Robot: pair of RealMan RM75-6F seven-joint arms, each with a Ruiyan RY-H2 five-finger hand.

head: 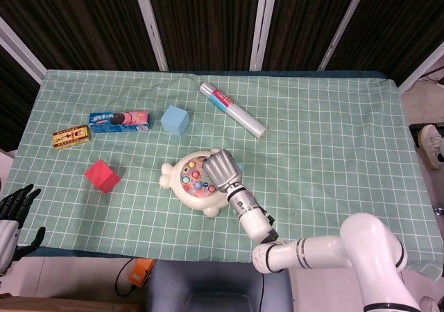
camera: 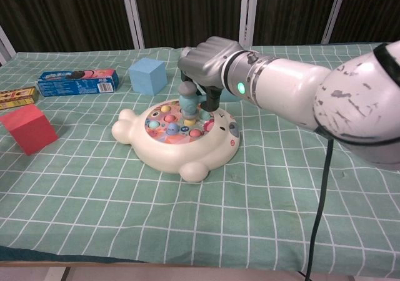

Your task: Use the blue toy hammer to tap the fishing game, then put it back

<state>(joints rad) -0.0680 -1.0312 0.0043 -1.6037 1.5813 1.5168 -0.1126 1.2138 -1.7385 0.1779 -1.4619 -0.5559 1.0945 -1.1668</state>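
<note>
right hand [camera: 209,59]: fingers clamped on blue toy hammer [camera: 188,100]
hammer: hangs below the hand, head down on fishing game [camera: 178,137]
left hand [head: 14,208]: 8 o'clock table edge, fingers apart, holds nothing

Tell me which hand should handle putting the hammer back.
Right. The right hand already holds the blue toy hammer, its head over the fishing game. The left hand sits past the table's near-left edge, holding nothing, so using it would likely need a handover.
</note>
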